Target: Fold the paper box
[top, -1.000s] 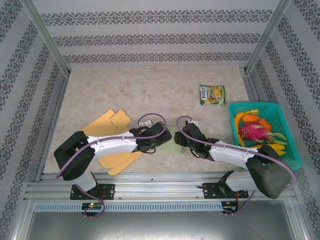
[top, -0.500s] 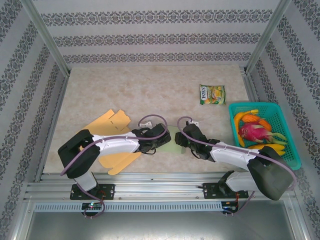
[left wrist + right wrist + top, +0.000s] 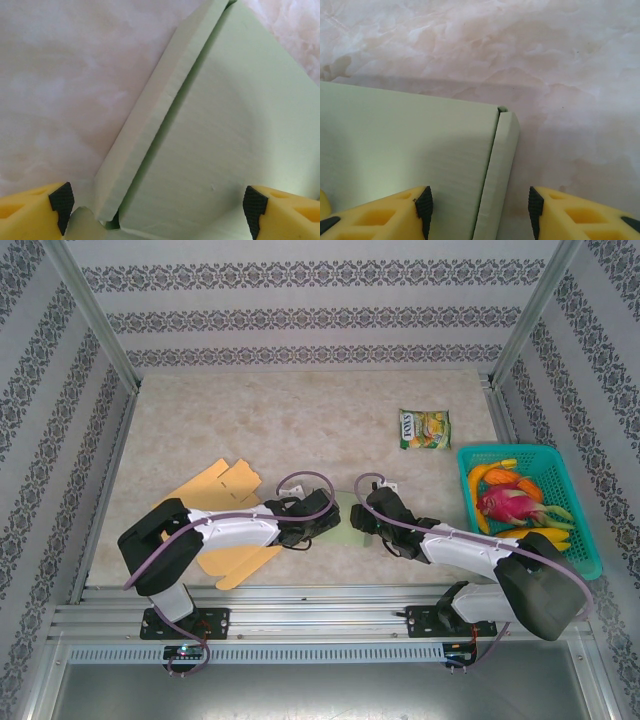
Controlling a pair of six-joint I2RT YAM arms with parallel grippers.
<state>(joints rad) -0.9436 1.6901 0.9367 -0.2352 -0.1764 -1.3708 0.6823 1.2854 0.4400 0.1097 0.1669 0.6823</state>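
Note:
The paper box (image 3: pixel 341 512) is a pale green carton with raised sides, lying on the table between my two grippers. My left gripper (image 3: pixel 318 527) hovers over its left part, and in the left wrist view the left gripper (image 3: pixel 156 207) is open, its black pads (image 3: pixel 61 200) wide apart over a green panel (image 3: pixel 230 130) and a folded flap (image 3: pixel 150 130). From the right, my right gripper (image 3: pixel 364 520) reaches the box's other end. Seen from the right wrist, the right gripper (image 3: pixel 480 206) is open, straddling a narrow folded flap (image 3: pixel 501 165) at the edge of the panel (image 3: pixel 405 145).
Tan cardboard blanks (image 3: pixel 215 483) lie under and left of my left arm. A snack bag (image 3: pixel 425 428) sits at the back right. A teal basket (image 3: pixel 545 450) of toy fruit stands against the right wall. Marbled tabletop (image 3: pixel 280 420) stretches behind the box.
My left arm has shifted slightly lower and nearer the green box, and its jaws have narrowed a little. The right arm has not moved.

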